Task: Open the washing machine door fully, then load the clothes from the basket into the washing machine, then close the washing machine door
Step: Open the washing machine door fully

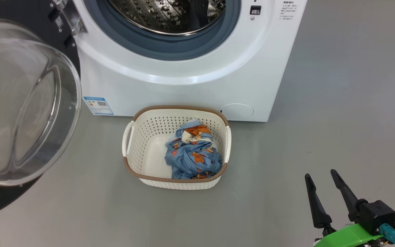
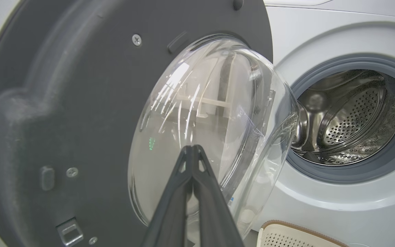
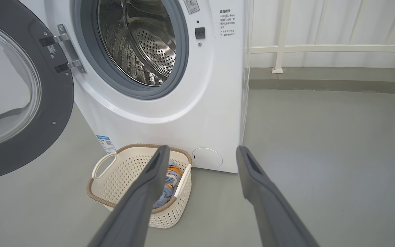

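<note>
White boxy washing machine (image 1: pixel 190 89) recorded, perforated steel drum exposed. Round black-rimmed washing machine door (image 3: pixel 57 113) swung wide open, glass bowl bulging. Perforated cream basket (image 1: pixel 139 137) set on the floor before it, crumpled blue clothes (image 1: pixel 192 154) inside. Right gripper (image 1: pixel 321 173) fingers spread apart; left gripper (image 2: pixel 192 148) fingers pressed together, empty.

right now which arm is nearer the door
Left. The left gripper, jaws shut, is close to the door, pointing at its glass. The right gripper, jaws open, hangs right of the basket, far from the door.
</note>
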Tool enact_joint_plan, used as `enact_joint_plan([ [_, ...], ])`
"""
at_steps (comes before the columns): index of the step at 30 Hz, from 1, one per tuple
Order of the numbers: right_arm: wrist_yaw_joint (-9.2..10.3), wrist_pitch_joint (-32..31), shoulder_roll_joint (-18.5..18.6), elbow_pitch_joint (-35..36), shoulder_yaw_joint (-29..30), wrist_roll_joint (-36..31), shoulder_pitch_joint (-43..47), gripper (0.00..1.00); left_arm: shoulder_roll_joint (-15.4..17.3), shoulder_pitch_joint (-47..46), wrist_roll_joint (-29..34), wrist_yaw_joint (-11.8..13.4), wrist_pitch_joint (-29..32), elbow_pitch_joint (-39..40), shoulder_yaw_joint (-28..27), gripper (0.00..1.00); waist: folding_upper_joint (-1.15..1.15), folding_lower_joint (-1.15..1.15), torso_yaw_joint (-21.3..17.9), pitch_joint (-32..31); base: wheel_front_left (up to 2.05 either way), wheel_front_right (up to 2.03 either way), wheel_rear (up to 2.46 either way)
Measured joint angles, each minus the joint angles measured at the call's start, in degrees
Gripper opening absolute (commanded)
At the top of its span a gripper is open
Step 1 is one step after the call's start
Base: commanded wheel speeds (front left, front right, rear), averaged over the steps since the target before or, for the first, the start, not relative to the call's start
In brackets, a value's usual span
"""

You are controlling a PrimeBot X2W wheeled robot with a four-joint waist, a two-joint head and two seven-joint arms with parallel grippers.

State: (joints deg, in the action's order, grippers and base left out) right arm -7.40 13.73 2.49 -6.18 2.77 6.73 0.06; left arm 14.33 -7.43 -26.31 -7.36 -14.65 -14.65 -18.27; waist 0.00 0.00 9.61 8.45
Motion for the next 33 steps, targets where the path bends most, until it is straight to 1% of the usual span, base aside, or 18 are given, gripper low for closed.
enact_joint_plan([
  [7, 0.0, 0.5, 0.0, -0.3, -0.1, 0.5, 0.0, 1.0, -2.0, 2.9, 0.5, 0.0, 0.0, 5.5, 2.5, 0.0, 0.0, 0.0, -0.7, -0.9, 0.0, 0.0, 0.0],
  [8, 0.0, 0.5, 0.0, -0.3, -0.1, 0.5, 0.0, 1.0, -2.4, 3.2, 0.5, 0.0, 0.0, 6.3, 2.8, 0.11, 0.0, 0.0, -0.8, -1.0, 0.0, 0.0, 0.0],
  [9, 0.0, 0.5, 0.0, -0.3, -0.2, 0.5, 0.0, 1.0, -2.9, 4.2, 0.6, 0.0, 0.0, 7.5, 3.6, 0.36, 0.0, 0.0, -1.2, -1.2, 0.0, 0.0, 0.0],
  [11, 0.0, 0.5, 0.0, -0.3, -0.2, 0.5, 0.1, 1.0, -3.3, 5.2, 1.7, 0.0, 0.0, 8.5, 4.4, 0.61, 0.0, 0.0, -1.6, -1.5, 0.0, 0.0, 0.0],
  [12, 0.0, 0.5, 0.0, -0.3, -0.2, 0.5, 0.1, 1.0, -3.4, 5.7, 2.3, 0.0, 0.0, 9.0, 4.9, 0.78, 0.0, 0.0, -1.9, -1.6, 0.0, 0.0, 0.0],
  [13, 0.0, 0.5, 0.0, -0.3, -0.3, 0.5, 0.1, 1.0, -3.4, 6.1, 3.0, 0.0, 0.0, 9.5, 5.4, 1.0, 0.0, 0.0, -2.1, -1.8, 0.0, 0.0, 0.0],
  [19, 0.0, 0.6, 0.0, 1.1, -0.6, 0.5, 0.5, 1.0, -3.5, 8.5, 6.3, 0.0, 0.0, 12.0, 9.4, 1.0, 0.0, 0.0, -3.5, -2.8, 0.0, 0.0, 0.0],
  [25, 0.0, 0.6, 0.0, 2.6, -1.9, 0.5, 2.0, 1.0, -3.2, 11.4, 7.1, 0.0, 0.0, 12.6, 13.0, 1.0, 0.0, 0.0, -5.3, -4.0, 0.0, 0.0, 0.0],
  [29, 0.0, 0.6, 0.0, 3.6, -2.5, 0.5, 3.0, 1.0, -2.9, 12.7, 7.3, 0.0, 0.0, 12.8, 14.6, 1.0, 0.0, 0.0, -6.6, -4.8, 0.0, 0.0, 0.0],
  [33, 0.0, 0.6, 0.0, 4.3, -2.9, 0.5, 4.0, 1.0, -2.7, 14.1, 8.7, 0.0, 0.0, 13.0, 14.9, 1.0, 0.0, 0.0, -7.6, -5.7, 0.0, 0.0, 0.0],
])
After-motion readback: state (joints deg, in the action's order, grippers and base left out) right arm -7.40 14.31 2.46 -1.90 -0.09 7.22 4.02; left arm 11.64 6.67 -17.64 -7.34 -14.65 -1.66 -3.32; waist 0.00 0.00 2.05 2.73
